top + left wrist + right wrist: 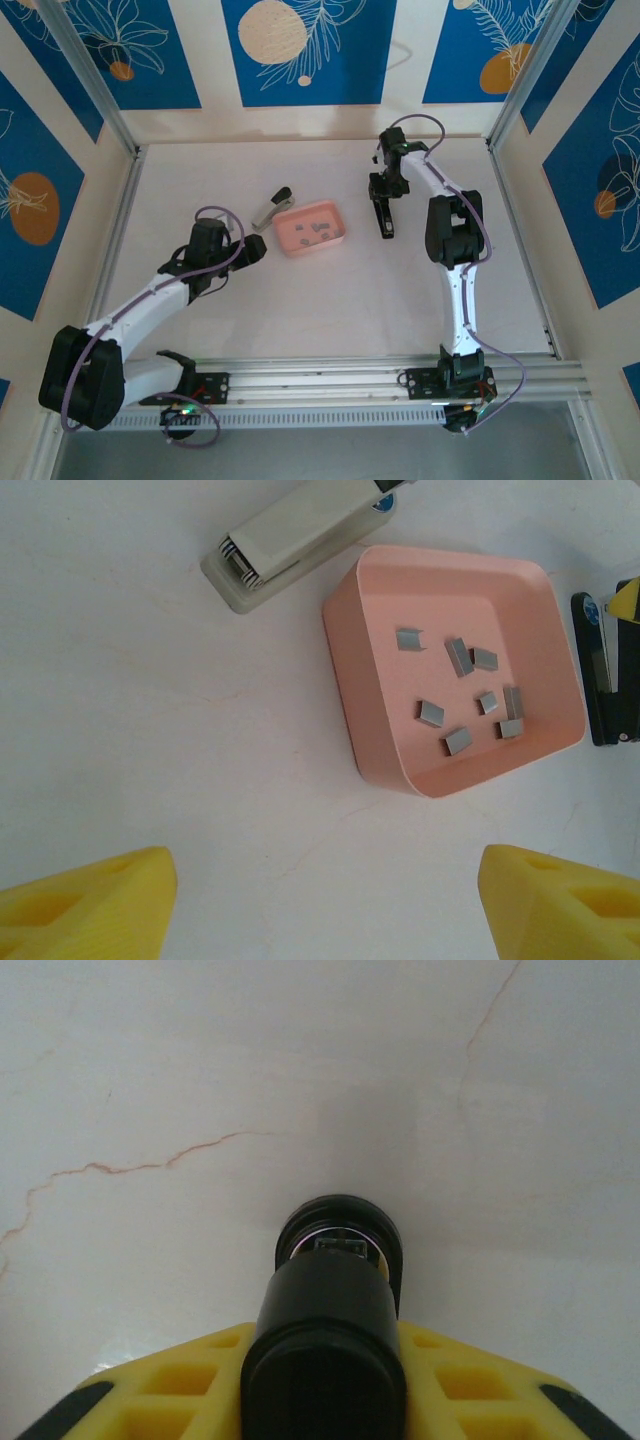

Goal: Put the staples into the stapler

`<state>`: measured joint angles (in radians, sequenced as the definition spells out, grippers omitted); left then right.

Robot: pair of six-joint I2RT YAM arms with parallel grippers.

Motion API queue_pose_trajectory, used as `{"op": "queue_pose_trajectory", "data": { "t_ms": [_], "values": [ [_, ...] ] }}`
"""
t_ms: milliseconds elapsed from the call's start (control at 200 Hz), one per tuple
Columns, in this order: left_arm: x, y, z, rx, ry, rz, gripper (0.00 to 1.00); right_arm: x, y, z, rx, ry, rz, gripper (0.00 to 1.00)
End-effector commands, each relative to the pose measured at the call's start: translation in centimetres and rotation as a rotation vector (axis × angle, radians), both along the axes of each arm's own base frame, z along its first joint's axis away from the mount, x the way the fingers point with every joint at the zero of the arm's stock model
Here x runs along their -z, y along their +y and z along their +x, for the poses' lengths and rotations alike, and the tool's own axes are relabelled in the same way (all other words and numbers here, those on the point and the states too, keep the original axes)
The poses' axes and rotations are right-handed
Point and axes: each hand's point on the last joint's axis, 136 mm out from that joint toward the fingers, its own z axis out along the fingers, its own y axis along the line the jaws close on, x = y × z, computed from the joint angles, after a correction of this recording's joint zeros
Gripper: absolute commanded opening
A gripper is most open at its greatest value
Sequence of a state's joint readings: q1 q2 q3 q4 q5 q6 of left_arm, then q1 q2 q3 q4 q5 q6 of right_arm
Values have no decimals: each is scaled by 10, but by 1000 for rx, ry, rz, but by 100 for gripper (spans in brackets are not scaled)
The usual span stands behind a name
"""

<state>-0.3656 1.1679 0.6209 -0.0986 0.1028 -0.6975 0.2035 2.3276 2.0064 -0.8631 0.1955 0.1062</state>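
Lying loose in the pink tray (340, 680), the staples (459, 657) are all still unloaded. Right of the tray, the right fingers (180, 1390) clamp the black stapler (600, 675). Left of it, the left fingers (90, 905) hang wide and empty. All loading remains.

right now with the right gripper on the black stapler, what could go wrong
1. The right gripper pinches the black stapler near one end, so it may pivot or slip when lifted.
2. The staples lie loose and close together in the tray; the open left gripper could catch several or shove the tray.
3. The grey stapler sits close by the tray's corner and could get knocked.
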Motion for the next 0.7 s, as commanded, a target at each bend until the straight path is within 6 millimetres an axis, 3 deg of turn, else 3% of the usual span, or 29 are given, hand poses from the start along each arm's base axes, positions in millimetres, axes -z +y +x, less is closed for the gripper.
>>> {"op": "queue_pose_trajectory", "data": {
  "t_ms": [0,95,170,295,500,600,695],
  "values": [
    [-18,-3,4,8,-37,2,79,-9,3,-3,-29,-9,-3,28],
    [-26,-5,5,26,-55,-3,78,-36,7,-5,-39,-83,31,25],
    [-37,-13,5,79,-92,-13,77,-66,13,-11,-56,-157,91,17],
    [-72,-44,-1,319,-236,-61,77,-117,31,-38,-113,-279,240,12],
    [-116,-71,-16,579,-385,-68,74,-182,68,-108,-307,-428,527,3],
    [-140,-92,-41,800,-517,-135,73,-197,85,-153,-476,-489,598,0],
    [-155,-98,-54,895,-605,-142,73,-205,98,-198,-663,-570,623,0]
  ]
}}
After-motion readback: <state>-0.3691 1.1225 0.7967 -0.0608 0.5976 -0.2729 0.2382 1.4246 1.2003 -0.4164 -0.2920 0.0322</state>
